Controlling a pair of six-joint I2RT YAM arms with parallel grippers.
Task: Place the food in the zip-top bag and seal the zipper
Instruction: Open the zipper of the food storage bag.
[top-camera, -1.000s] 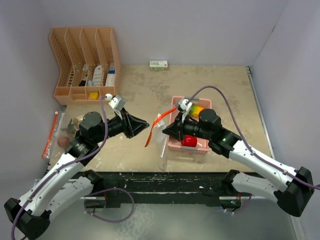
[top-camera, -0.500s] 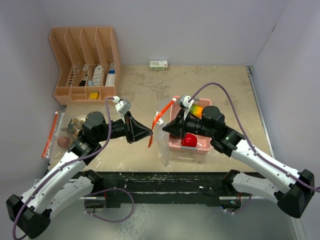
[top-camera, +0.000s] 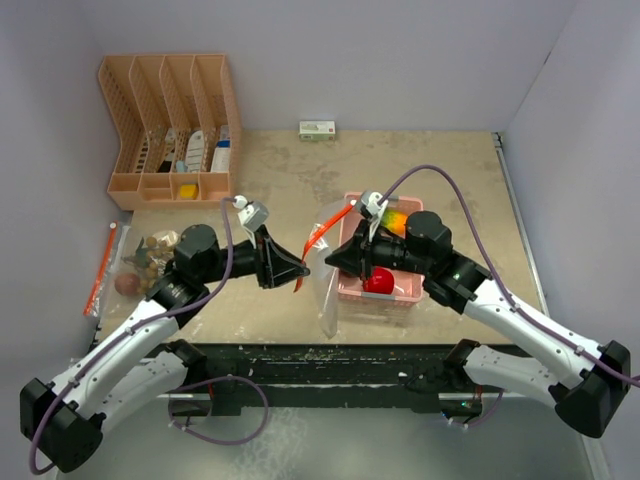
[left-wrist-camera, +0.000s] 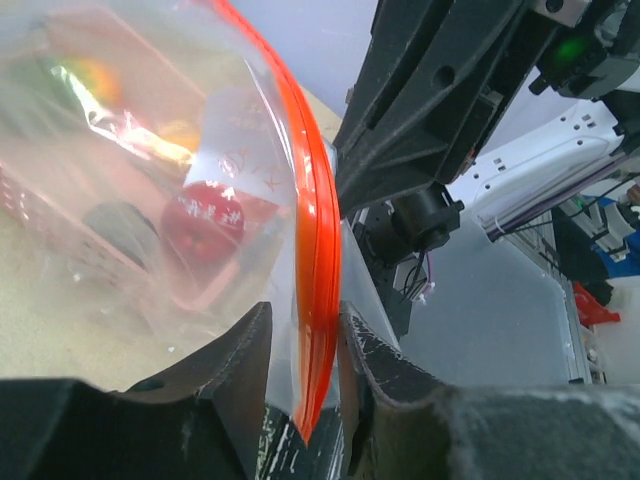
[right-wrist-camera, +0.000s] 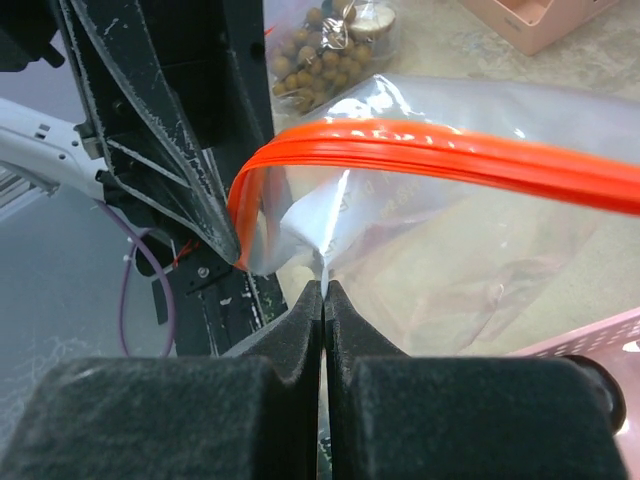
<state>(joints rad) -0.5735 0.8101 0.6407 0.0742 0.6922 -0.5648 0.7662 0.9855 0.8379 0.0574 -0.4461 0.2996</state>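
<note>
A clear zip-top bag (top-camera: 325, 292) with an orange zipper (top-camera: 318, 238) hangs upright left of the pink basket (top-camera: 392, 296). My right gripper (top-camera: 336, 262) is shut on the bag's clear film (right-wrist-camera: 325, 272) just below the zipper (right-wrist-camera: 450, 155). My left gripper (top-camera: 298, 271) has its jaws close on either side of the zipper's lower end (left-wrist-camera: 318, 300), with a thin gap on one side. A red apple (top-camera: 378, 281) and a green-orange mango (top-camera: 396, 219) lie in the basket. The apple shows through the film (left-wrist-camera: 203, 215). Tan balls (top-camera: 150, 250) and a brown ball (top-camera: 125, 284) lie at the left.
A second clear bag with an orange strip (top-camera: 103, 268) lies at the far left around the tan balls, which also show in the right wrist view (right-wrist-camera: 320, 45). A peach desk organizer (top-camera: 170, 120) stands back left. A small box (top-camera: 317, 128) sits at the back wall.
My right gripper has raised the bag so it hangs upright. My left gripper has moved down and back, up to the zipper's lower end.
</note>
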